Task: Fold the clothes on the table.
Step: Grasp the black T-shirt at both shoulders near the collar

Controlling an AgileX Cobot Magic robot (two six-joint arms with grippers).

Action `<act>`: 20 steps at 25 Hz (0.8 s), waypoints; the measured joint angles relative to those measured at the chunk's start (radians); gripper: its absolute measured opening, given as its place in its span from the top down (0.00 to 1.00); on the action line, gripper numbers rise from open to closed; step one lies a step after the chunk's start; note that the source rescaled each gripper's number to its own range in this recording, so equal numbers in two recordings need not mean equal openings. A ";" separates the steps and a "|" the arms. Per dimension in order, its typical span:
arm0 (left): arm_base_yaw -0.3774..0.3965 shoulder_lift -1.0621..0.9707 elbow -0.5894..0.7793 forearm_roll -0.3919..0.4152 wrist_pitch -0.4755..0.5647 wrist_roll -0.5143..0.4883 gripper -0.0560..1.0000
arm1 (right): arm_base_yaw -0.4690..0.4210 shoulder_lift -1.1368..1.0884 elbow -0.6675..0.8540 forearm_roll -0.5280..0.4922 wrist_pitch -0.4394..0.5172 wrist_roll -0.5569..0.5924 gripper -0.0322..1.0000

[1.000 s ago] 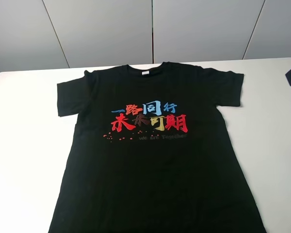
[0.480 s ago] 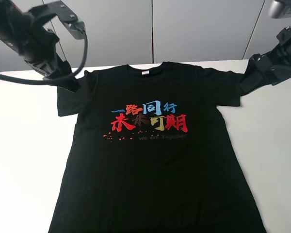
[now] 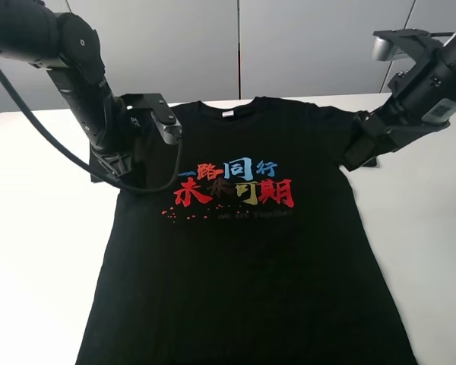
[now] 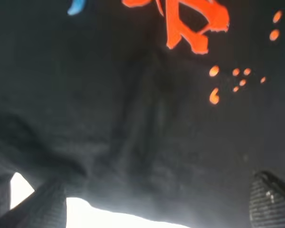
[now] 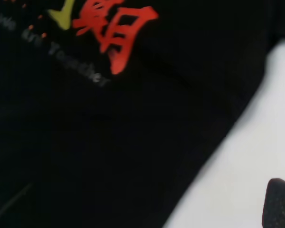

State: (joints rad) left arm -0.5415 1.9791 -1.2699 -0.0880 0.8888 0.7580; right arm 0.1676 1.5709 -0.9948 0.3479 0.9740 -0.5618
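Plainly, the fold has not begun. The black T-shirt (image 3: 243, 266) lies flat and face up on the white bench (image 3: 38, 228), with the coloured characters (image 3: 235, 186) uppermost and the neck tag (image 3: 226, 115) at the far side. Its hem runs out of the high view.

The left pincer (image 4: 156, 204) hangs over the shirt's left shoulder and sleeve. It is released, its two ribbed pads (image 4: 42, 206) wide apart with only cloth between them. The right pincer (image 3: 356, 156) sits above the right sleeve. Its wrist view shows one pad (image 5: 278, 204) at the far corner and nothing gripped, so it reads as released too.

The main risk is an uneven pick. The left pincer looks to be set further in over the cloth than the right. If both close where they are, the two sides would rise from unmatched spots and the fold line would run askew.

A shallow bite could catch only the top layer, so the front would lift off the back and bunch. A bite that goes too deep could scrape the pads on the bench.

Soft creases already show under the left pincer, and closing on them would press them in.

The left arm's cable (image 3: 137, 186) loops low over the chest and could drag the fabric as the arm swings.
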 joint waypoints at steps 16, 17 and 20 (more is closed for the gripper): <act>0.000 0.105 -0.004 0.109 -0.074 -0.026 0.00 | 0.019 0.062 -0.002 -0.016 -0.044 0.000 0.00; 0.000 0.116 -0.004 0.109 -0.076 -0.026 0.00 | 0.019 0.062 -0.002 -0.016 -0.044 0.000 0.00; 0.000 0.139 -0.004 0.111 -0.078 -0.026 0.00 | 0.020 0.062 -0.002 -0.016 -0.046 0.000 0.00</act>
State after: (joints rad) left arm -0.5415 2.1176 -1.2739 0.0231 0.8105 0.7324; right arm 0.1879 1.6328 -0.9966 0.3319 0.9278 -0.5618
